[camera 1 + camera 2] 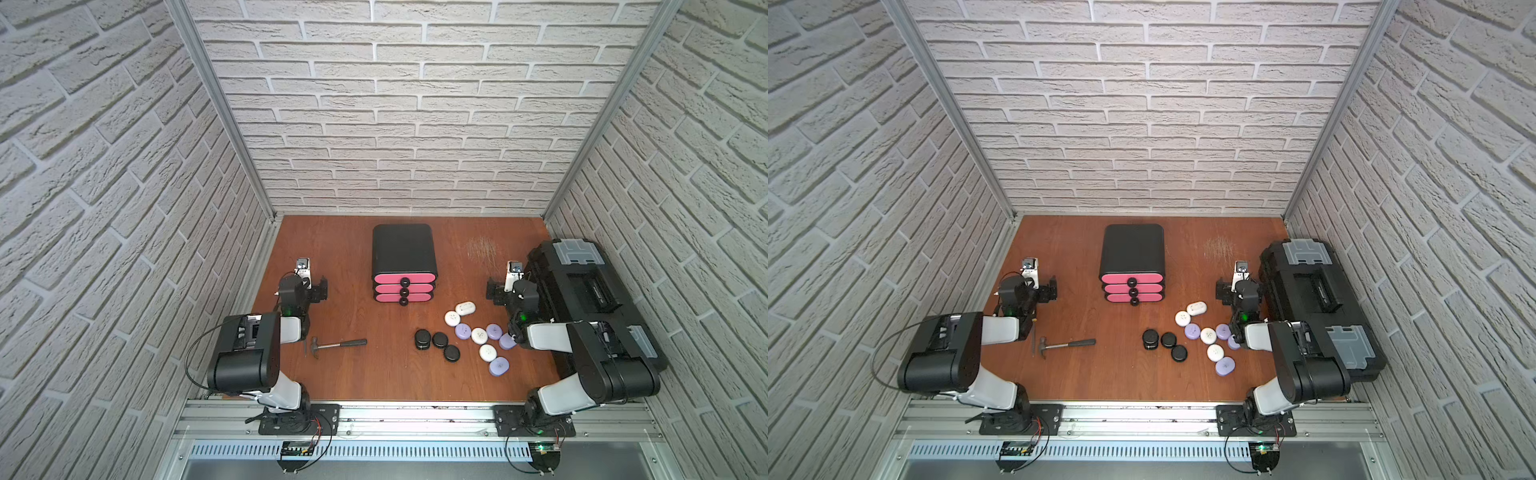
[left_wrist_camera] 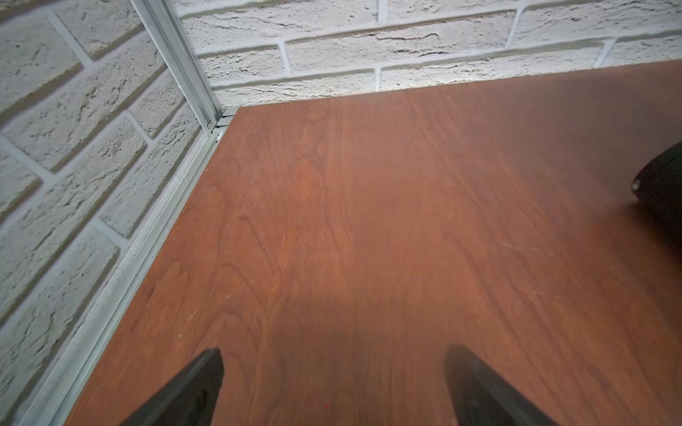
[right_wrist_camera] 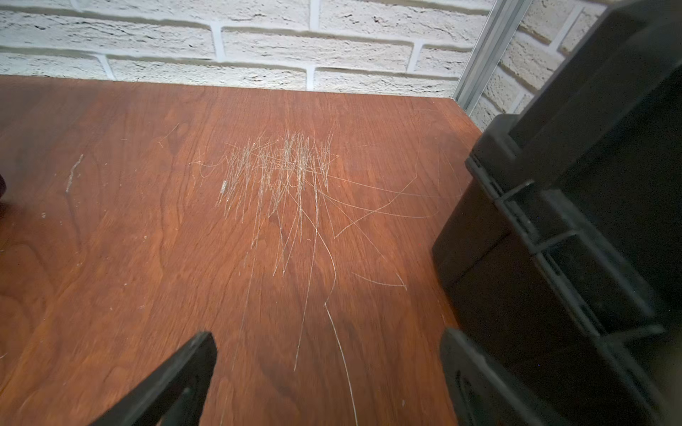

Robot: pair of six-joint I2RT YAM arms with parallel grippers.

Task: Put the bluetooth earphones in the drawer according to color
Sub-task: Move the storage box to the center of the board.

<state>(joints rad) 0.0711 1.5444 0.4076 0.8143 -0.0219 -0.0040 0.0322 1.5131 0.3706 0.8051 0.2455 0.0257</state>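
The drawer (image 1: 402, 253) (image 1: 1133, 251) is a small black cabinet with three pink fronts (image 1: 404, 277), all closed, standing mid-table in both top views. The bluetooth earphones lie in front of it to the right: three black cases (image 1: 439, 340) (image 1: 1169, 340), several white ones (image 1: 465, 308) (image 1: 1197, 308) and several lavender ones (image 1: 499, 366) (image 1: 1225, 366). My left gripper (image 1: 322, 289) (image 2: 334, 369) hovers open over bare wood left of the drawer. My right gripper (image 1: 492, 293) (image 3: 328, 354) is open and empty, between the cases and the toolbox.
A large black toolbox (image 1: 590, 291) (image 3: 590, 184) with grey latches fills the right side, close beside my right gripper. A hammer (image 1: 336, 345) lies at the front left. Brick walls close in the back and both sides. Scratches (image 3: 280, 173) mark the wood.
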